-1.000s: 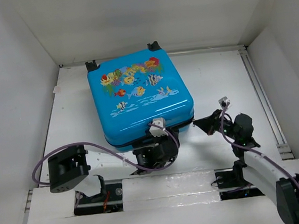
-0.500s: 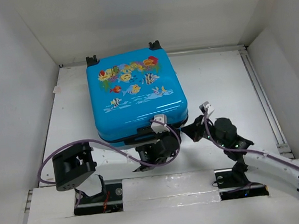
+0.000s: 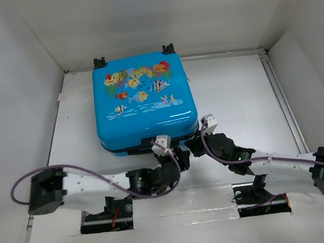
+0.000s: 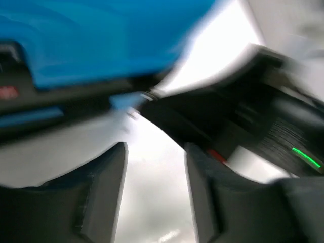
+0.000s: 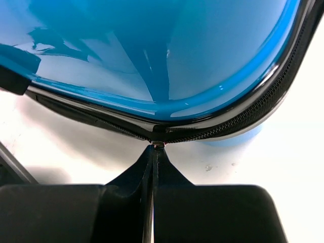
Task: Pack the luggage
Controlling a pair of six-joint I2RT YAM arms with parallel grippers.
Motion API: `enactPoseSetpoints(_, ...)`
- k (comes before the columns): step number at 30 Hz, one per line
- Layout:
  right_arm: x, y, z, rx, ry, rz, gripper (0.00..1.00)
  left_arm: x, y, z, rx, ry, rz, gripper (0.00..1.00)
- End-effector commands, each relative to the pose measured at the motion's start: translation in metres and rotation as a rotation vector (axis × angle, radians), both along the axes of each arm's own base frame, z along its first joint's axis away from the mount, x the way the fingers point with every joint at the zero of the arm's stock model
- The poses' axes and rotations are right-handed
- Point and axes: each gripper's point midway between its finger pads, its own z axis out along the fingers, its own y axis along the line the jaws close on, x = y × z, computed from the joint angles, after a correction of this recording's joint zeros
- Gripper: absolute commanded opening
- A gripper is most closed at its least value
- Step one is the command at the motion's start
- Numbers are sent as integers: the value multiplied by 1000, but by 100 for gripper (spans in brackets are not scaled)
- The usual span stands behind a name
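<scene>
We see the luggage [image 3: 143,103] shut, lying print-up on the far-left half of the table [image 3: 233,85]. The right gripper [image 5: 154,152] has its fingers pressed together, tips touching the zip [image 5: 228,126] at the near right corner. The left gripper [image 4: 155,152], just beside it at the near edge, has its fingers apart, holding nothing; that view is blurred.

A: Where is the luggage [image 3: 142,100] placed?
B: It is laid flat on the table [image 3: 237,96], toward the back, left of centre.
A: And the grippers?
B: Both are held at its near edge, the left gripper [image 3: 175,155] just beside the right gripper [image 3: 192,147].
</scene>
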Motion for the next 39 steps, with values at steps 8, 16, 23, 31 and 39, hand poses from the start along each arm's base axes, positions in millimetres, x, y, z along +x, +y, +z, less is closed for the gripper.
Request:
enactPoseSetpoints(8,-11,19,5,29,22,85,0,67,149,164,-281,-181,487,48)
enactPoseSetpoints(16,-12,19,5,18,13,99,0,102,301,180,-355,-233,1000,43)
enactPoseSetpoints(23,-15,12,6,-14,0,109,0,185,381,133,-401,17,963,39)
enactPoseSetpoints(31,-20,14,12,-8,-2,142,0,172,385,23,-519,194,922,39)
enactPoseSetpoints(39,-25,25,17,7,13,167,0,147,334,-53,-581,300,775,36)
